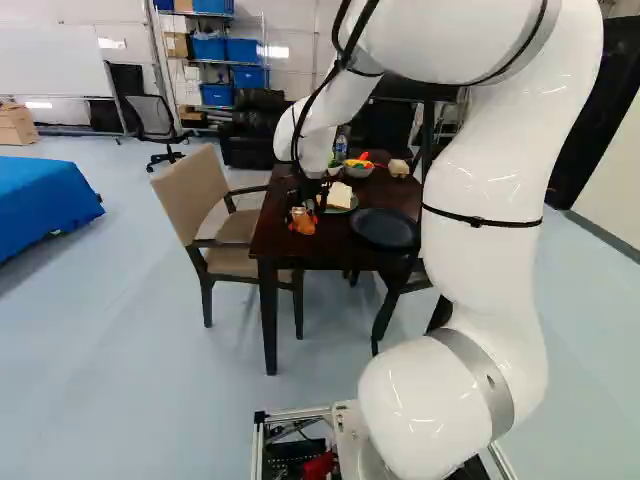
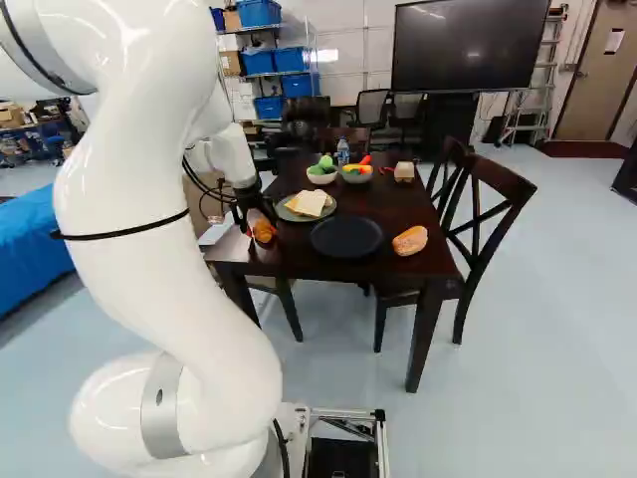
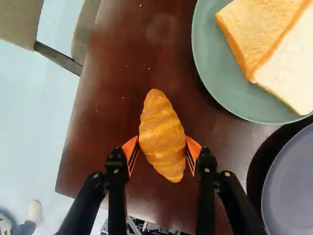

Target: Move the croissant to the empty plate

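Note:
At the table's near left corner in the right base view, my gripper [image 2: 253, 217] points down at the orange-brown croissant [image 2: 265, 232]. In the wrist view the croissant [image 3: 163, 137] lies between the fingers of my gripper [image 3: 163, 151], an orange pad touching each of its long sides; the gripper is shut on it. Whether the croissant still rests on the wood cannot be told. The empty dark round plate [image 2: 346, 237] lies to the right of the croissant in the right base view, and part of it shows in the wrist view.
A green plate [image 2: 291, 213] with bread slices [image 2: 309, 203] stands close by on the dark table [image 2: 299, 261]. Farther back are two bowls with toy food, a bottle [image 2: 342, 151] and a carton [image 2: 404, 171]. An oblong loaf [image 2: 409, 240] lies right of the dark plate. Chairs flank the table.

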Robot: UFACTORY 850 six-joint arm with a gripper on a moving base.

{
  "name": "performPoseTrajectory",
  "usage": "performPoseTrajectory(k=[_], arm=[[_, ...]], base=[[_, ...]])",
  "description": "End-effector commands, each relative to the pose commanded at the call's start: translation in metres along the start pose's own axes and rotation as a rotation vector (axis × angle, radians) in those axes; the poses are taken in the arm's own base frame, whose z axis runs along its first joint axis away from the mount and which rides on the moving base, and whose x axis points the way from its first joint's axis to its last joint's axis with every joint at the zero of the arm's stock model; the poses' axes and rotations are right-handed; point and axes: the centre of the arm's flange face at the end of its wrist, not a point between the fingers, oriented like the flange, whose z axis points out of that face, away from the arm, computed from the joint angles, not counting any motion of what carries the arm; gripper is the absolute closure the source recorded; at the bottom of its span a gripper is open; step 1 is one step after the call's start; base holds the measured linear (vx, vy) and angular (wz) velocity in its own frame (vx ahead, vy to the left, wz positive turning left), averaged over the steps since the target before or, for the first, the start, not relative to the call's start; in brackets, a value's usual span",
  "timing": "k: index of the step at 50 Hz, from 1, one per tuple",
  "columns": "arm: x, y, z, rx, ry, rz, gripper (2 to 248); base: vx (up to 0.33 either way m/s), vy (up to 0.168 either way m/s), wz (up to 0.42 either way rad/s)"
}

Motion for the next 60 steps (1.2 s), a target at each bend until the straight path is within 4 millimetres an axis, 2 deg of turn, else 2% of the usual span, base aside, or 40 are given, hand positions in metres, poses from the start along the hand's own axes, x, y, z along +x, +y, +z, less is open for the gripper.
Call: performPoseTrajectory(k=[17, 22, 23, 28, 53, 60], arm=[[0.0002, 0.0, 0.0, 0.0, 0.003, 0.0, 102], [0.0002, 0.0, 0.0, 0.0, 0.003, 0.0, 106], [0.0002, 0.0, 0.0, 0.0, 0.003, 0.0, 119], [0.0002, 0.0, 0.0, 0.0, 0.003, 0.0, 122], [0.0002, 0.0, 0.0, 0.0, 0.003, 0.0, 120], [-0.0002, 0.0, -0.0058, 0.0, 0.012, 0.0, 120]], base=[[0.0, 0.0, 0.0], [0.0, 0.0, 0.0], [0.0, 0.0, 0.0], [0.0, 0.0, 0.0], [0.0, 0.0, 0.0], [0.0, 0.0, 0.0]])
